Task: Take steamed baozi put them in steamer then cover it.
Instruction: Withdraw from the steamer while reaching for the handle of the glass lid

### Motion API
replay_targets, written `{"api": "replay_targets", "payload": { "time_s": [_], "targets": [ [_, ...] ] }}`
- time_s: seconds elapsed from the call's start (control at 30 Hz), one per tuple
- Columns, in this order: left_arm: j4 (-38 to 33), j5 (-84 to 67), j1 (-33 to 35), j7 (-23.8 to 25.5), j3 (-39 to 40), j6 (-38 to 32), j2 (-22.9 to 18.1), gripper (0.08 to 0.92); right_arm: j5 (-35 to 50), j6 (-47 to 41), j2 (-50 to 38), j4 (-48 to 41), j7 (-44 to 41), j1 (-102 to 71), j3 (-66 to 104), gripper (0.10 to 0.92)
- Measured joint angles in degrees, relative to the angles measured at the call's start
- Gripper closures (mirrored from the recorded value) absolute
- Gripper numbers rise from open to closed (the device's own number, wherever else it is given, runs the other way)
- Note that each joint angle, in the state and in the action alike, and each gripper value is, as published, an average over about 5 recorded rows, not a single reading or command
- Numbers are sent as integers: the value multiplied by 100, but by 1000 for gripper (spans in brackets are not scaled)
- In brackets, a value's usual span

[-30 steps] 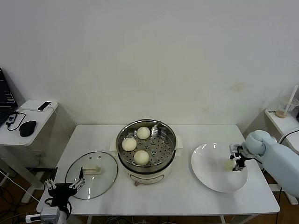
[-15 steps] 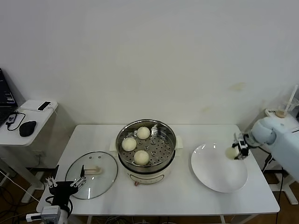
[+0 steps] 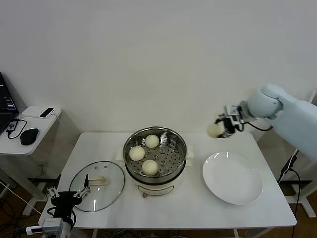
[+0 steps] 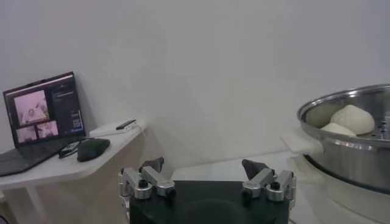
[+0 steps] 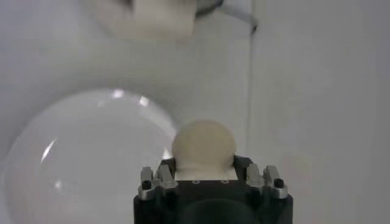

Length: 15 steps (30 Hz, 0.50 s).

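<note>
Bright, even, diffuse light fills the scene, leaving only soft, faint shadows on the white table (image 3: pixel 198 208). Small glare streaks sit on the round flat white plate (image 3: pixel 233 178) and on the shiny round stainless-steel steamer pot (image 3: pixel 155 148). Both wrist views look softer, the right one blurred toward the far background.

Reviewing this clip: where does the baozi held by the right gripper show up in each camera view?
Head view: the held baozi is in the right gripper, in the air between steamer and white plate.
Left wrist view: not in it.
Right wrist view: held baozi sits centre, just beyond the gripper body.
Shared landmark: the white plate.
</note>
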Motion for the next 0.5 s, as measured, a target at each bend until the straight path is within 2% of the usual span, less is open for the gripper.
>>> {"api": "replay_targets", "payload": {
  "time_s": [0.23, 0.5],
  "targets": [
    [19, 10, 31, 5, -58, -5, -24, 177, 756, -464, 710, -11, 359, 345, -549, 423],
    [-26, 21, 32, 13, -118, -2, -61, 177, 1212, -886, 1471, -368, 694, 233, -940, 423]
  ]
}}
